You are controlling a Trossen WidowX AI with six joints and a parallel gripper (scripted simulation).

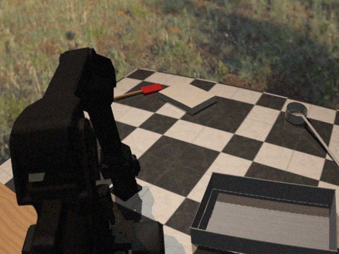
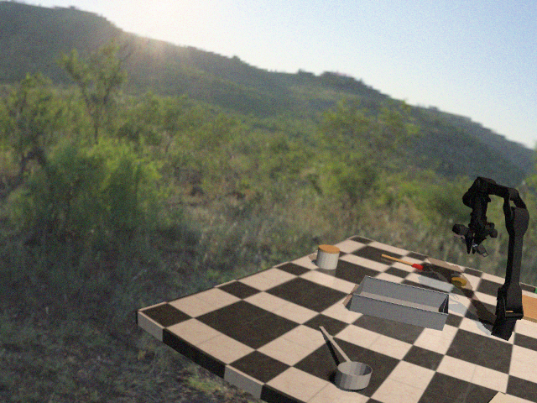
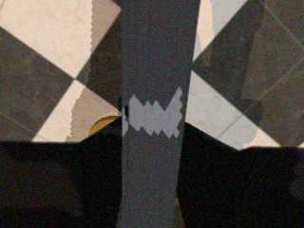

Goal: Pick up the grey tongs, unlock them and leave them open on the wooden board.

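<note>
My gripper [image 3: 152, 154] [image 2: 474, 245] is shut on the grey tongs [image 3: 154, 62]. In the wrist view the tongs run straight out from between my fingers, with checkered table below them. In the exterior view the gripper points down, high above the table, between the roasting tin [image 2: 398, 310] and the wooden board [image 2: 529, 306]. The tongs are too small to make out there. In the top view the arm's bulk [image 1: 62, 136] hides the gripper and the tongs. The tin [image 1: 262, 184] stands empty at the front right. A corner of the wooden board [image 1: 12, 218] shows at the lower left.
A red spatula [image 1: 151, 88] [image 2: 403, 261] and a flat grey slab [image 1: 188, 97] lie at the far side. A grey ladle [image 1: 296, 111] [image 2: 351, 374] lies to one side. A canister with a wooden lid [image 2: 327, 255] stands at the far corner. A small yellow disc [image 3: 102, 124] [image 2: 458, 280] lies below my gripper.
</note>
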